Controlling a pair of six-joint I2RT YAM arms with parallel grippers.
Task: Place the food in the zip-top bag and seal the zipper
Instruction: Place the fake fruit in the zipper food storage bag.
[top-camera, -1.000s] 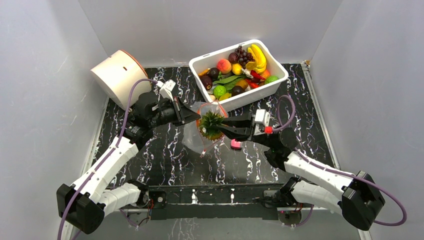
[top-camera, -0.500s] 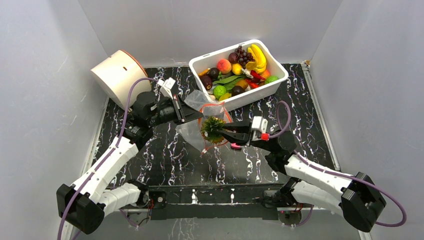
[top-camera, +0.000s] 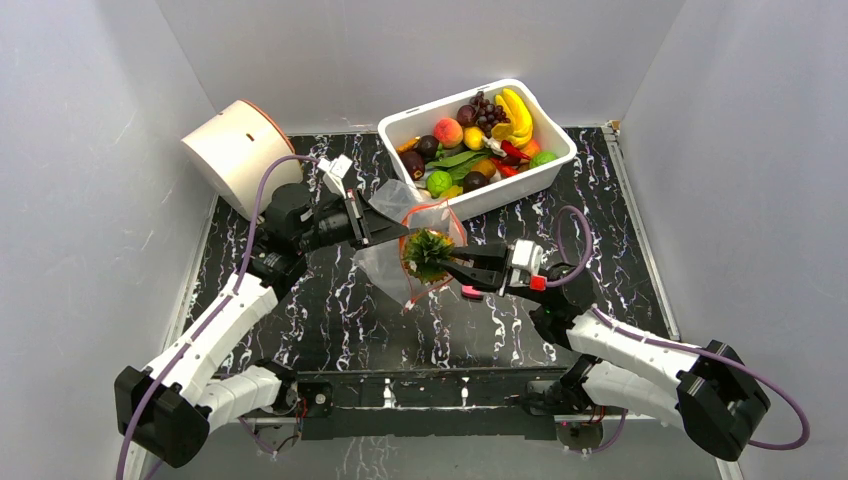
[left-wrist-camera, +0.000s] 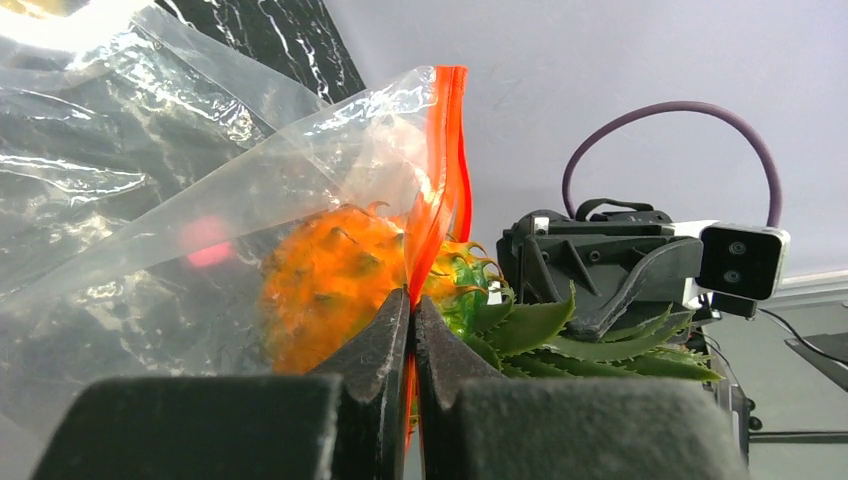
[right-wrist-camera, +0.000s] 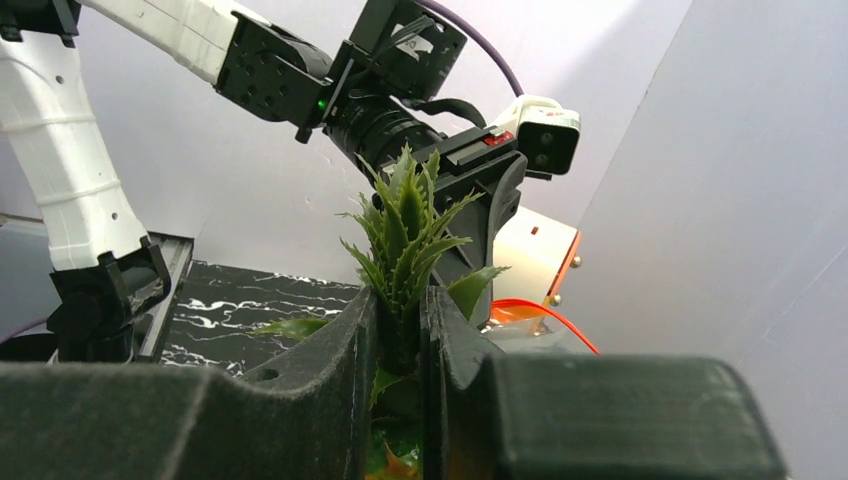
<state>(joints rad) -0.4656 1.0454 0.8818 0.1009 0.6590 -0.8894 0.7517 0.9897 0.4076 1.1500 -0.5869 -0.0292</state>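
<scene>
My left gripper (top-camera: 396, 237) is shut on the red-orange zipper (left-wrist-camera: 443, 190) of the clear zip-top bag (top-camera: 385, 262) and holds its mouth up off the table. My right gripper (top-camera: 447, 264) is shut on the spiky green crown (right-wrist-camera: 405, 235) of the orange pineapple (left-wrist-camera: 325, 285), whose body sits inside the bag mouth (top-camera: 430, 232). The crown (top-camera: 426, 252) sticks out toward the right gripper. In the left wrist view the fingers (left-wrist-camera: 380, 345) pinch the zipper, with the pineapple seen through the plastic.
A white bin (top-camera: 512, 190) at the back holds bananas (top-camera: 516, 115), purple grapes, a peach and other toy produce. A white cylinder (top-camera: 236, 153) lies at the back left. A small pink block (top-camera: 470, 290) lies on the marbled table (top-camera: 330, 310) under the right gripper.
My right gripper has barely moved and still holds the pineapple in the bag mouth. My left gripper has shifted slightly, lifting the bag's rim higher.
</scene>
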